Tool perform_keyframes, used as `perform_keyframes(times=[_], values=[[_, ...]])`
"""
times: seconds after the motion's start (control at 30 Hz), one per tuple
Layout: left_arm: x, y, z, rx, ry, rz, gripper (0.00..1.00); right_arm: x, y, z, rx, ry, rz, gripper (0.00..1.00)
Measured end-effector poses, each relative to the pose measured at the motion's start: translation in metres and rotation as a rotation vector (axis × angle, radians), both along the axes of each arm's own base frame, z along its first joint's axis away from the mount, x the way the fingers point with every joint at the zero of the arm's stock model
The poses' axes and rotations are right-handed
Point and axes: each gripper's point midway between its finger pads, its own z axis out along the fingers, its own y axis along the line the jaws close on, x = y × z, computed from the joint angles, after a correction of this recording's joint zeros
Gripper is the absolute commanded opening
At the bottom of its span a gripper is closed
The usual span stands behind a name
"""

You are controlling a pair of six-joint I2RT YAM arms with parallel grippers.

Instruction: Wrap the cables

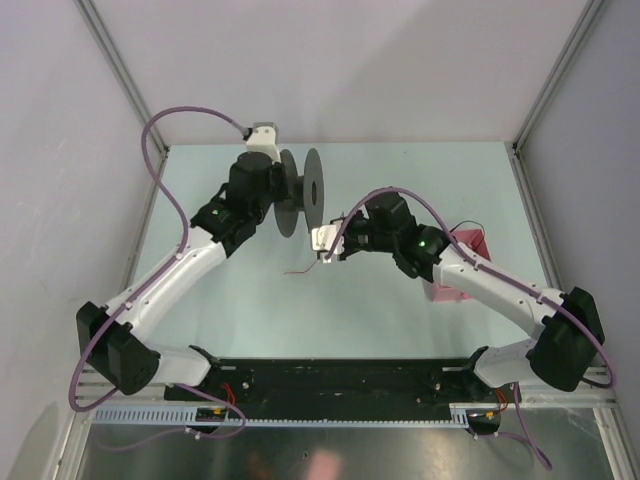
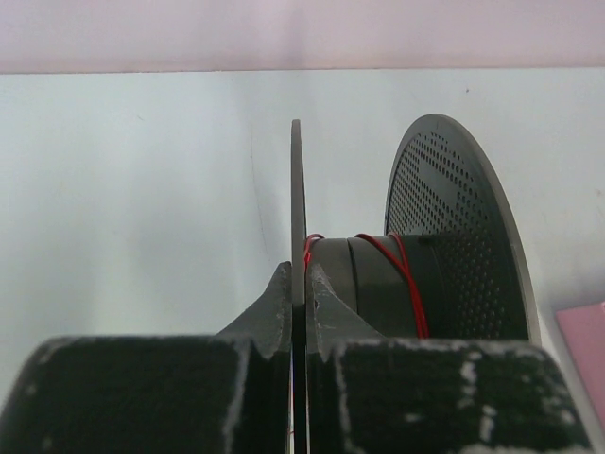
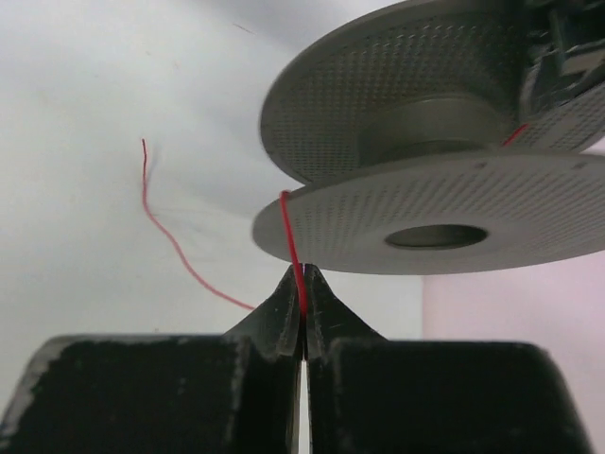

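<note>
One hair-thin red cable, tail seemingly curled

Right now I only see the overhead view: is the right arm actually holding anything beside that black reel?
Observer: Yes. Its wrist view shows the right jaws shut on a thin red wire that runs up over the reel's edge.
Operator: And the left arm?
Observer: The left jaws are clamped shut on one disc's rim.
Operator: Any wire wound yet?
Observer: A few red turns cross the reel's core.
</note>
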Motion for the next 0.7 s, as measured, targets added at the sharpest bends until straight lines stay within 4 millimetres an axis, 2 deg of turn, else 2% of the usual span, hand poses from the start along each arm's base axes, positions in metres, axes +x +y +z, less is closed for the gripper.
perform_keyframes(times=[0.1,0.17,0.33,0.5,0.6,0.7], values=[[-0.002,-0.007,-0.008,0.04,0.002,-0.026,0.0,0.009,-0.002,0.005,-0.013,-0.059,-0.045,0.0],[-0.004,-0.011,-0.012,0.061,0.001,-0.044,0.0,0.017,0.002,0.016,0.02,-0.101,-0.078,0.02],[-0.01,-0.019,-0.027,0.106,0.014,-0.095,0.0,0.042,0.007,0.053,0.171,-0.176,-0.177,0.1],[-0.024,-0.023,-0.057,0.167,0.063,-0.212,0.0,0.073,-0.008,0.096,0.329,-0.25,-0.265,0.08],[-0.041,-0.032,-0.059,0.143,0.063,-0.357,0.0,0.099,-0.02,0.098,0.366,-0.234,-0.318,0.06],[-0.058,-0.035,-0.039,0.086,0.005,-0.523,0.0,0.124,-0.035,0.087,0.385,-0.165,-0.354,0.02]])
